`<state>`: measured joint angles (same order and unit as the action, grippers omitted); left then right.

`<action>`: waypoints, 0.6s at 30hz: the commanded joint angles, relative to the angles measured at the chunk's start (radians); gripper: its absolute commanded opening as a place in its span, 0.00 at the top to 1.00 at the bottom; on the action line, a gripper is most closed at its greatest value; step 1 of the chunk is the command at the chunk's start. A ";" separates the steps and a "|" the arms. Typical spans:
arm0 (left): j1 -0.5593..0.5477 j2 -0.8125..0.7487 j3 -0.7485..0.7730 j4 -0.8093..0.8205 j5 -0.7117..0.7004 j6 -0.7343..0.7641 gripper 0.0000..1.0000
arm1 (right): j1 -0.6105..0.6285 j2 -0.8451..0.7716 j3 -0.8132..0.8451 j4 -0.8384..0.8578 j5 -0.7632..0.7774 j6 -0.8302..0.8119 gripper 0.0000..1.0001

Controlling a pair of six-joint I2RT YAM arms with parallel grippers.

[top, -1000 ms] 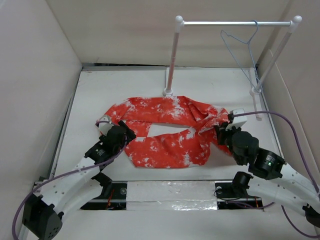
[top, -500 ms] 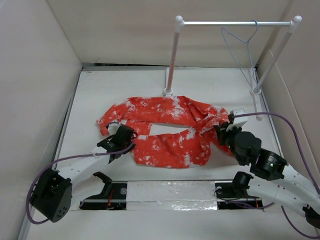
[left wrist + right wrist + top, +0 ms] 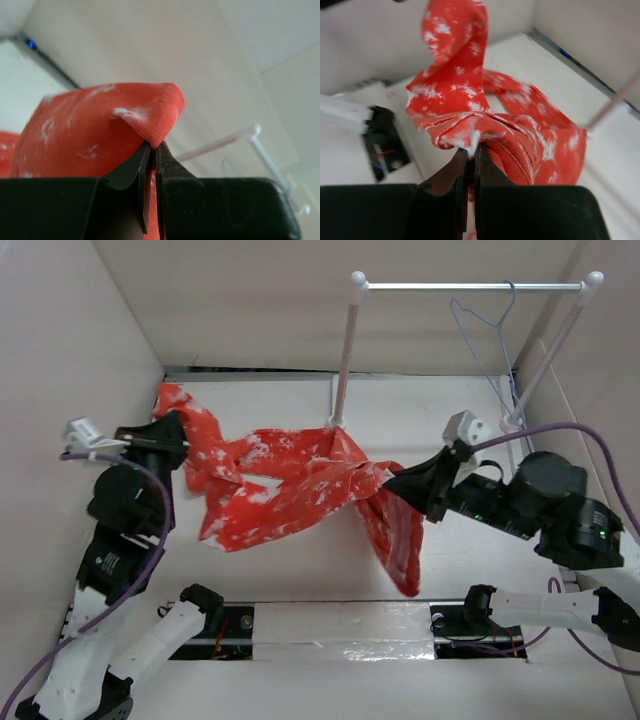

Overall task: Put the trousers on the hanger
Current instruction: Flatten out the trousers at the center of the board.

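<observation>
One pair of trousers [image 3: 290,480], bright red-orange with white speckled blotches, hangs stretched in front of the rail stand [image 3: 345,350], one end drooping toward the worktop [image 3: 450,420]. One thin blue-grey wire hanger [image 3: 498,326] hooks on the stand's crossbar near its right pole. Of two end effectors, the left end effector [image 3: 152,147] and the right end effector [image 3: 471,150] each clamp a cloth fold.

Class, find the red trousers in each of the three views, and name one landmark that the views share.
Top external: the trousers hang mid-picture, stretched between the left gripper and the right gripper.
Left wrist: a fold at centre-left, pinched in the left gripper.
Right wrist: bunched cloth at centre, pinched in the right gripper, more trailing behind.
Shared landmark: the white rail stand, faint at right in the left wrist view, one blurred pole in the right wrist view.
</observation>
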<state>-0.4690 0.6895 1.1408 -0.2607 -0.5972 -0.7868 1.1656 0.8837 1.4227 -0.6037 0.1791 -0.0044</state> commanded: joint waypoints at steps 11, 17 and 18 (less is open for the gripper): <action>0.055 0.327 0.169 0.095 -0.250 0.209 1.00 | -0.003 -0.241 -0.284 0.028 0.760 0.251 1.00; 0.323 0.689 0.259 0.109 0.143 0.083 1.00 | -0.233 -0.226 -0.468 0.091 0.754 0.293 1.00; 0.323 0.724 0.276 0.104 0.126 0.089 1.00 | -0.272 -0.226 -0.496 0.117 0.714 0.281 1.00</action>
<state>-0.1864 1.3743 1.3659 -0.1562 -0.5724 -0.6613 0.9756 0.6884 0.9627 -0.5922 0.8364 0.2436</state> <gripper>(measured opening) 0.021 0.068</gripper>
